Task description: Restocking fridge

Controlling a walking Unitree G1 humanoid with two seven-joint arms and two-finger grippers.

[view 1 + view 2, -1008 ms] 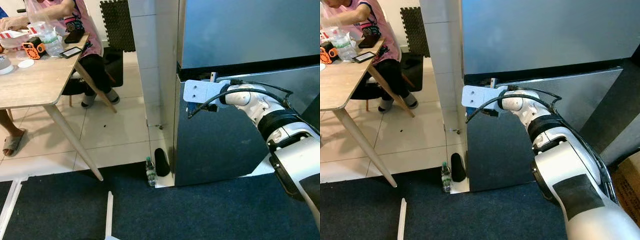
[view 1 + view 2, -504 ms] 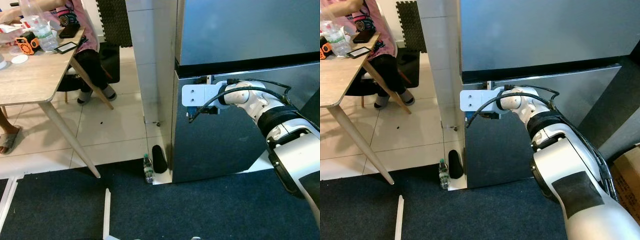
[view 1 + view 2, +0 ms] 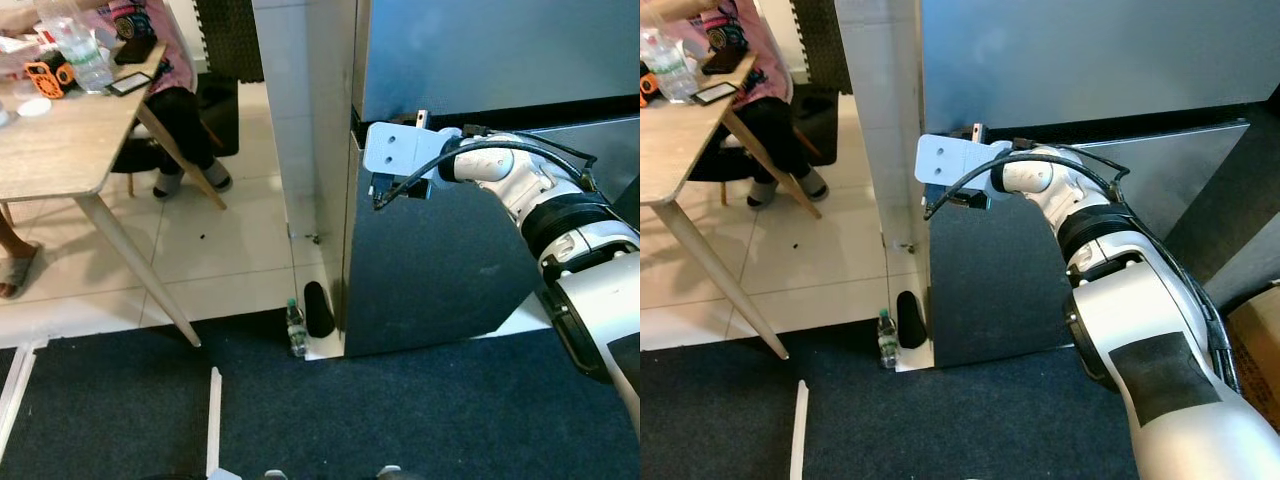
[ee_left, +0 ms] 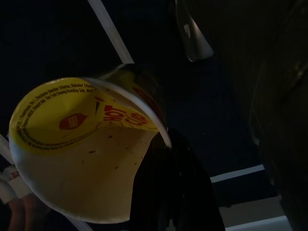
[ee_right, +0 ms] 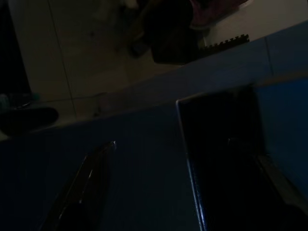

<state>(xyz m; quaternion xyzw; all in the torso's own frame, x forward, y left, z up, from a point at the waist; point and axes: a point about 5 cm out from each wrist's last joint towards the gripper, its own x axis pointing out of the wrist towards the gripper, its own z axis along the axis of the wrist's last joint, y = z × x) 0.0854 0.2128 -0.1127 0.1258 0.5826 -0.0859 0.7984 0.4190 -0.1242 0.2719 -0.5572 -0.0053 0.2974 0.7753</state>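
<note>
The steel fridge stands ahead, with its upper door (image 3: 480, 50) and lower door (image 3: 440, 270) split by a dark seam. My right gripper (image 3: 368, 140) reaches to the left end of that seam, at the lower door's top corner, behind its white wrist plate (image 3: 395, 150). The right wrist view is dark and shows the door edge (image 5: 187, 159) up close. My left gripper (image 4: 144, 159) hangs low over the dark carpet, shut on a noodle cup (image 4: 72, 144) with a yellow printed lid.
A white tiled pillar (image 3: 300, 120) borders the fridge on the left. On the floor at its foot lie a small water bottle (image 3: 295, 325) and a black object (image 3: 318, 310). A wooden table (image 3: 60, 150) with a seated person (image 3: 170, 110) is at the left. Dark blue carpet (image 3: 300, 420) lies before me.
My right gripper has risen from the lower door's upper face to the seam at its top corner. The camera has shifted a little; the cup stays in the left gripper.
</note>
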